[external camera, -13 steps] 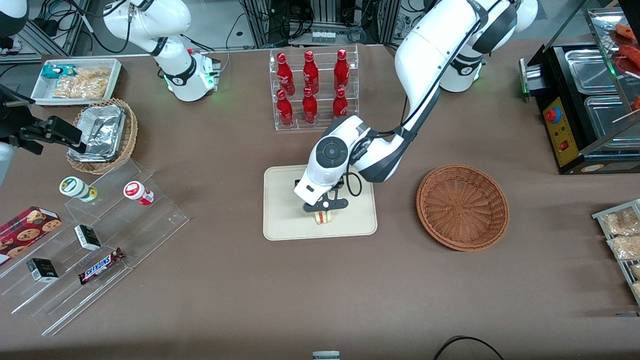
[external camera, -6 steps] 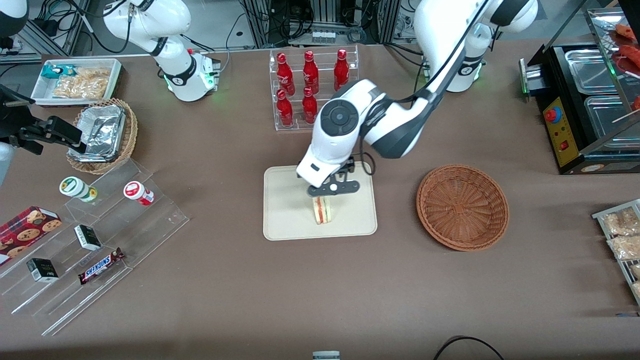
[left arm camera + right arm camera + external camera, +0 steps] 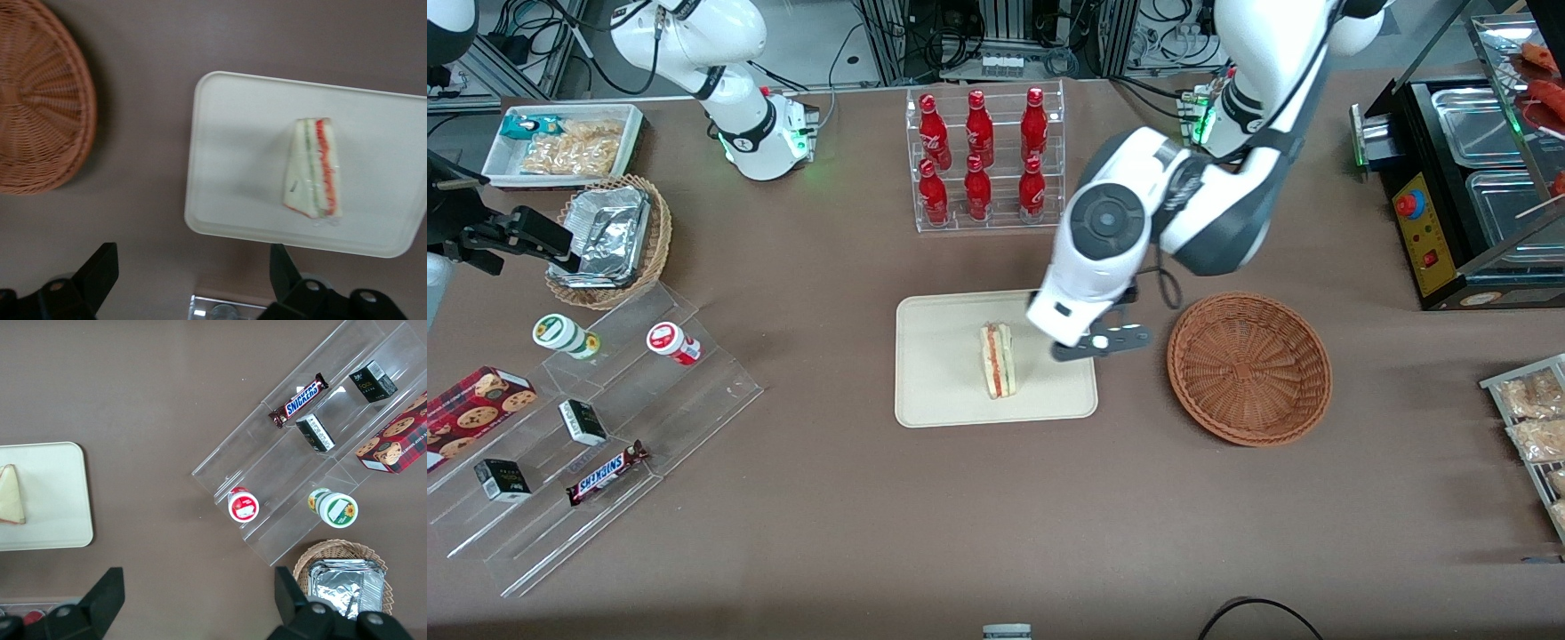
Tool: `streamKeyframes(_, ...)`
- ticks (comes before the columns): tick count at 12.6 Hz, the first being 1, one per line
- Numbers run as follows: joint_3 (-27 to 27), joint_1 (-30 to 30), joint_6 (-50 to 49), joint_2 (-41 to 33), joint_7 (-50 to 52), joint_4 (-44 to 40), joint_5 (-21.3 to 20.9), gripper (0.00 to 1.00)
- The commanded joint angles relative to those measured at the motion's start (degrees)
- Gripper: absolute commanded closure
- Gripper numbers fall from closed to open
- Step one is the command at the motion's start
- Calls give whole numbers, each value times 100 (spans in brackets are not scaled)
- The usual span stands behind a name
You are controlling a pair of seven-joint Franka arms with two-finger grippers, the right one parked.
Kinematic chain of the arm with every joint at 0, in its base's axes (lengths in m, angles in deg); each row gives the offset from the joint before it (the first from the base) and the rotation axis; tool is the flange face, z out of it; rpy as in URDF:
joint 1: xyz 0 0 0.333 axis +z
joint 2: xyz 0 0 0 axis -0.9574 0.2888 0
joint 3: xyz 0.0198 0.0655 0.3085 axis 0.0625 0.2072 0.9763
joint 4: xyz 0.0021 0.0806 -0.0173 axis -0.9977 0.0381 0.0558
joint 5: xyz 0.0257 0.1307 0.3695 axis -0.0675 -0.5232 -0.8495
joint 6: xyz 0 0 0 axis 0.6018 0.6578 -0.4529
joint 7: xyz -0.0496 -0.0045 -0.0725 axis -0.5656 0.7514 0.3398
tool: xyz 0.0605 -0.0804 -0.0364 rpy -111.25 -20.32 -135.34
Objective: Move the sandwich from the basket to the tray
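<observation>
Sandwich [image 3: 997,360]: set on tray [image 3: 938,391], apart from gripper [image 3: 1100,342].
Gripper: spread open, nothing held.
Basket [image 3: 1249,367]: empty.
Remaining: nothing, likely.

**Legible Markings on the Table**

We record one clear brand: "SNICKERS" in blue letters on the brown candy bar [image 3: 607,472] lying on the clear acrylic step display [image 3: 596,427]. We see the same wording on it from the right wrist view. The small dark boxes [image 3: 315,432] carry print we cannot read. We find no other legible text.
</observation>
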Motion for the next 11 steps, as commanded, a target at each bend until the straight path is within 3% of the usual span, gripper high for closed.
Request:
streamKeyframes(1,303,55,-235,-323,-103,337,22,0)
streamKeyframes(7,313,749,-253,-1096,-1060,1224,5,0)
streamKeyframes(11,287,1345,-340,-2062,-1991,2129,-57,0)
